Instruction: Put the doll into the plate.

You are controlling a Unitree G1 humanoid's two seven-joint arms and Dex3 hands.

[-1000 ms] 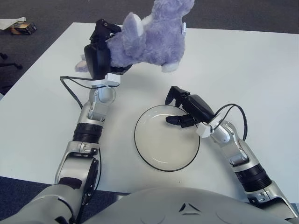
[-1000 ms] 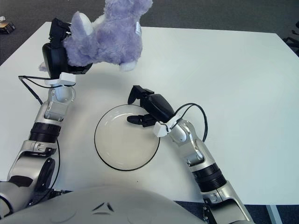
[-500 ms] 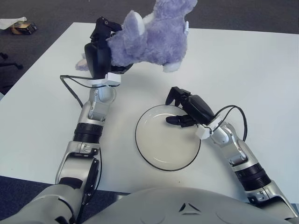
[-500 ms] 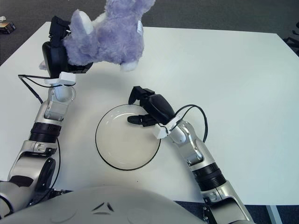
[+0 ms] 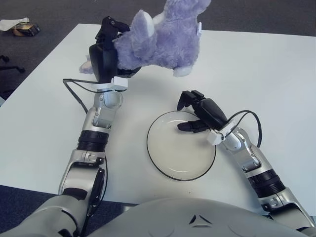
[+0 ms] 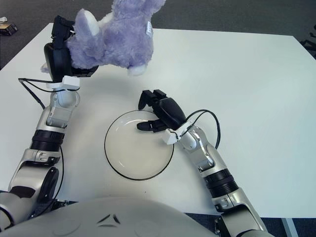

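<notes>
Table (image 5: pixel 276 74): white, carries the plate. Doll (image 5: pixel 163 37): purple plush, held aloft up and to the left of the plate, well clear of it. Plate (image 5: pixel 163 165): shallow, dark-rimmed, nothing in it. Left robot hand (image 5: pixel 104 58): fingers clamped on the doll's rear end, beyond the plate's upper-left. Right robot hand (image 5: pixel 195 114): over the plate's upper-right rim, fingers curled at the edge; I cannot tell whether they actually pinch the rim.

Step in hand, as I judge it: shift the plate with the right robot hand, the doll held nearly still. I want its bulk centred over the plate before I lower it. Soft body will sag, so I release low. The right robot hand should steady the plate and keep clear of the drop.
</notes>
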